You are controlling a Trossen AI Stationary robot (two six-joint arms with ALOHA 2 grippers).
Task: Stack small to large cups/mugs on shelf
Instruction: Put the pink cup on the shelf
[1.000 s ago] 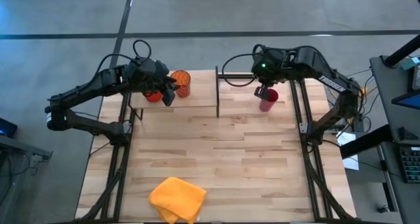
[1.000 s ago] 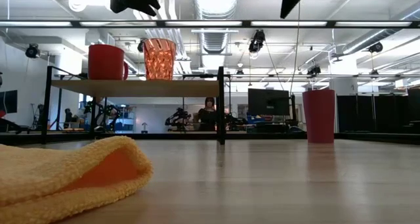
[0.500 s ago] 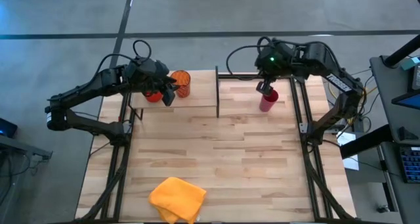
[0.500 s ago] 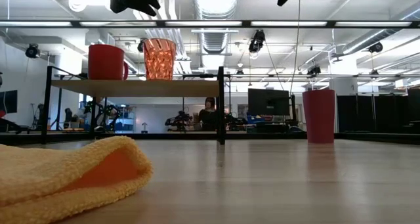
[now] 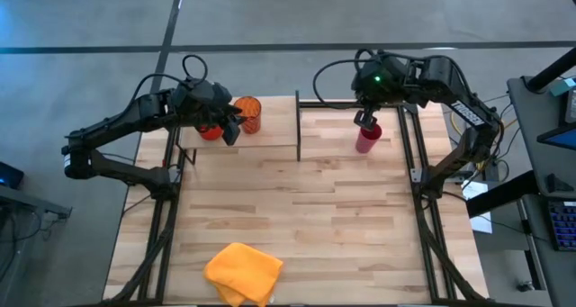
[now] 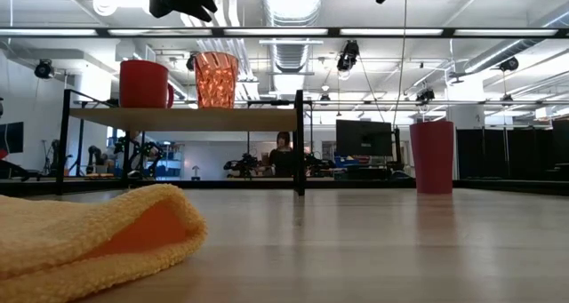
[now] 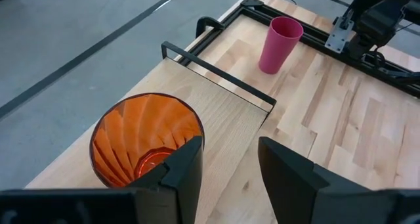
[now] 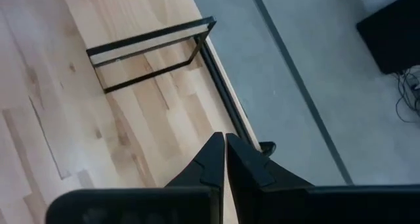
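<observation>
two of the three cups sit up on the shelf (image 6: 182, 118) on my screens: the red mug (image 6: 144, 83) and the orange striped cup (image 6: 216, 80) stand upright side by side on its pale panel, the mug on the outer side, the orange cup nearer the thin dark divider (image 6: 300, 143). my left end effector (image 5: 229, 127) hangs just above and beside them, and from its wrist camera i see its fingers (image 7: 186, 168) spread apart with nothing between them, the orange striped cup's open mouth right by one finger. the pink tumbler (image 5: 367, 138) is not on the shelf; it stands upright on the counter (image 5: 342, 217) on the far side of the divider from the left end effector, directly below my right end effector (image 5: 364, 119). that right end effector sits above the tumbler's rim, and in its own wrist picture the two fingers (image 8: 213, 159) are pressed together with nothing in them. from the low camera the tumbler stands alone on the wood, well apart from the shelf's frame. a yellow-orange cloth (image 5: 243, 273) lies crumpled at the near edge of the counter, well away from both end effectors.
</observation>
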